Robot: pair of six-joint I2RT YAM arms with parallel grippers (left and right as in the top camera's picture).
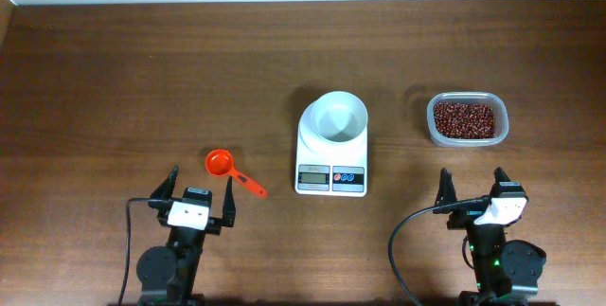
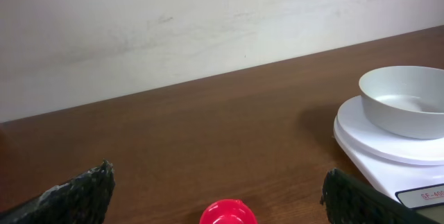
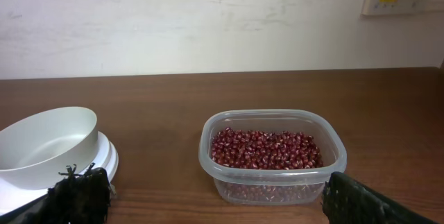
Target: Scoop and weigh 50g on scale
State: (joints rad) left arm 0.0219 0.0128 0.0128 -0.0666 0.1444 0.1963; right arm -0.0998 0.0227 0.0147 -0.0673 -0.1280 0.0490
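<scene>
Found the left gripper and right gripper at the near edge of the table, both spread wide, grasping nothing. Saw the scale mid-table, farther back and between the two, with a white bowl on its plate. Noted a red scoop just left of the scale, near the left gripper. Spotted a clear tub of beans off to its right, apart.
</scene>
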